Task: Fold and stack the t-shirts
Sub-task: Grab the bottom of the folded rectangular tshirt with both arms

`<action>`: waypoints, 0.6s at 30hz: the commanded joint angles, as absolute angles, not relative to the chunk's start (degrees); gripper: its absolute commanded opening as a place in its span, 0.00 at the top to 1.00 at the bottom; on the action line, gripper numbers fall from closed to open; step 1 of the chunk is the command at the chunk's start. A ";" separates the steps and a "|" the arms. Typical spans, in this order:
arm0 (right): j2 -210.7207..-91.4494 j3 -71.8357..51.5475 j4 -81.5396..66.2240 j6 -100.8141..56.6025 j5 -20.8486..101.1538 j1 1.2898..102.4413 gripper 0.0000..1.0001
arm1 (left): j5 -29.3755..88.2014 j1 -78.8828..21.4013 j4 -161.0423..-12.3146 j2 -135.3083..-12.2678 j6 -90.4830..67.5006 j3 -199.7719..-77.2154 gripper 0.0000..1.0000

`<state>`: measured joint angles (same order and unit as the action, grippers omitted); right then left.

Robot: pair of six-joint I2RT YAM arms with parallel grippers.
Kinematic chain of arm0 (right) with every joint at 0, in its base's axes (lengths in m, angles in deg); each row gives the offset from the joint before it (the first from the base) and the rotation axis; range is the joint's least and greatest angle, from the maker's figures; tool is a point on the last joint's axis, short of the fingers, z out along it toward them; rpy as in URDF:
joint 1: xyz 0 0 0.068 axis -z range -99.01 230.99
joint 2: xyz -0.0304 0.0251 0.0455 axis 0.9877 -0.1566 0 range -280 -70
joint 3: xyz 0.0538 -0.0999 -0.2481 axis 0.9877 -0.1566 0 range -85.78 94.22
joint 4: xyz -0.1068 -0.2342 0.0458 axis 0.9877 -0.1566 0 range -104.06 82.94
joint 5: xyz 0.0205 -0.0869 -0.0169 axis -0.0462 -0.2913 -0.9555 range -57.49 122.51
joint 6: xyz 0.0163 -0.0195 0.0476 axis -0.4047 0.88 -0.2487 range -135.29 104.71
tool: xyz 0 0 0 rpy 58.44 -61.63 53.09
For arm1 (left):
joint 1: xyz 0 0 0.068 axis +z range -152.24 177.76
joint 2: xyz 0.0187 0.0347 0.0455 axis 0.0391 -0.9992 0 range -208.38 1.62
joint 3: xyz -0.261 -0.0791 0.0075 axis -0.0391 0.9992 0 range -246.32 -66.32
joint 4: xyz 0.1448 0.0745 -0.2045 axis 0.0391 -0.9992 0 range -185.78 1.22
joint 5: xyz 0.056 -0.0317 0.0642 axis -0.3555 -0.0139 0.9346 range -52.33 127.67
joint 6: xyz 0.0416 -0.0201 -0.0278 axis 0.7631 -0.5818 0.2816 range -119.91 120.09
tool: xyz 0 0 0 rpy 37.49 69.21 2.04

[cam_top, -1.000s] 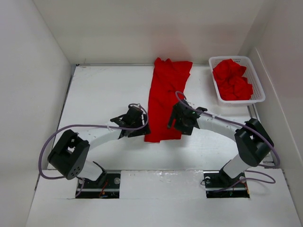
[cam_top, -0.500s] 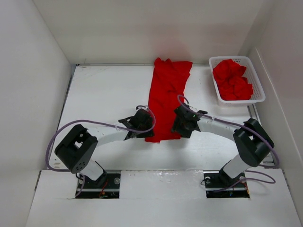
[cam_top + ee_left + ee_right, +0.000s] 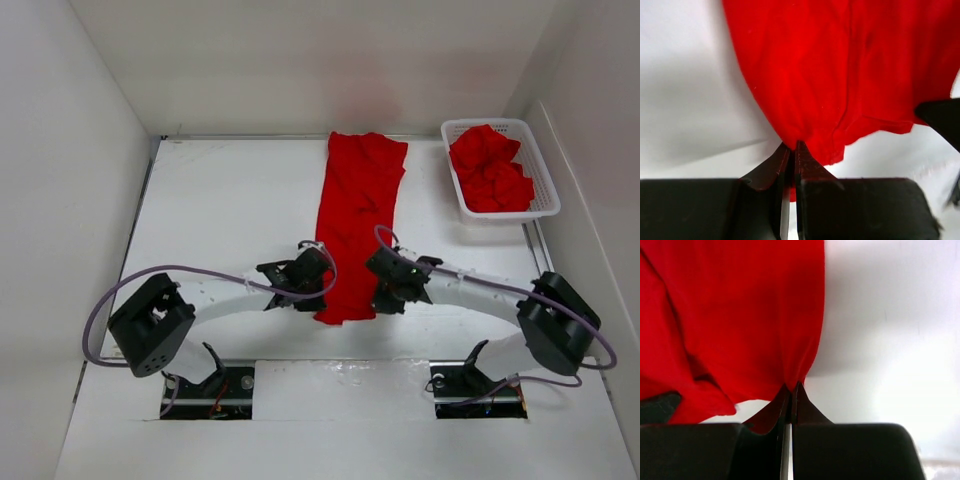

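Matt red cloth t-shirt [image 3: 355,215], softly creased, on a smooth, faintly sheened white surface [image 3: 220,210]; the basket [image 3: 510,213] is white plastic mesh, the left gripper [image 3: 792,146] hard matt black.

I am registering a plain bright red t-shirt [image 3: 358,215] against the white table [image 3: 220,200]. The other t-shirts [image 3: 490,170] are showing the same red inside the white mesh basket [image 3: 500,212]. My left gripper [image 3: 792,146] and right gripper [image 3: 791,386] are reading black; my cables [image 3: 180,268] are reading dull purple.

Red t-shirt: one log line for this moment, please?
left gripper shut on t-shirt near hem | right gripper shut on same hem | basket holds crumpled red cloth
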<state>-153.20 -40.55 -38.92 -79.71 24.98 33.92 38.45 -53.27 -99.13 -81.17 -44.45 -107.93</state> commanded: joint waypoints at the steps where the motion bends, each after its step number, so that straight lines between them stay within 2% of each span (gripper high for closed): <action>1: -147.62 -43.93 -47.13 -87.08 27.58 29.24 1.00 | 35.32 -56.82 -106.96 -78.27 -48.77 -107.19 1.00; 3: -144.03 -46.40 -47.67 -89.81 29.78 25.55 1.00 | 33.81 -56.82 -108.37 -76.17 -49.65 -106.67 1.00; 8: -138.04 -49.13 -46.53 -93.78 31.54 23.51 1.00 | 32.31 -56.82 -110.40 -70.99 -50.27 -106.66 1.00; 12: -136.36 -46.59 -47.05 -92.64 27.35 23.51 1.00 | 31.79 -56.82 -108.56 -72.02 -47.12 -111.39 1.00; 15: -136.98 -44.56 -47.05 -90.71 25.48 26.14 1.00 | 31.79 -56.13 -108.56 -75.10 -44.13 -116.14 1.00; 18: -137.68 -42.98 -47.05 -86.68 25.48 32.02 1.00 | 29.33 -51.12 -106.54 -76.52 -41.58 -117.91 1.00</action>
<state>-137.68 -45.81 -46.70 -89.97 28.04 28.52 30.87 -54.58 -107.98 -76.03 -45.21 -114.84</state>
